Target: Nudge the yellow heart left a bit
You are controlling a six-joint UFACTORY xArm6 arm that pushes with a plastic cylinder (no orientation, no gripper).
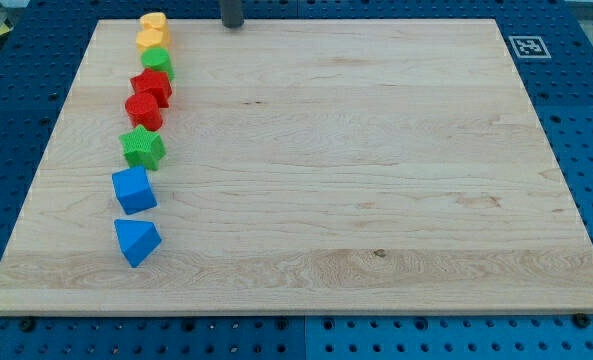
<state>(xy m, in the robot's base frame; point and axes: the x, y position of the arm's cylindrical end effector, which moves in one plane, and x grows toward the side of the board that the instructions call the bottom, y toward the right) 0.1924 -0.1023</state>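
We are seeing the yellow heart (154, 22) sitting at the board's (376, 180) top-left, heading a column of eight blocks: two yellow, two green, two red, two blue. Our tip (233, 25) is in motion to the heart's right, touching nothing.

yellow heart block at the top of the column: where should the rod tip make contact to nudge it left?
No gripping here, only pushing. Put my tip against the right-hand face of the yellow heart block, coming from the view's right. That side is open wooden board; the yellow block below touches it, so push level and briefly.
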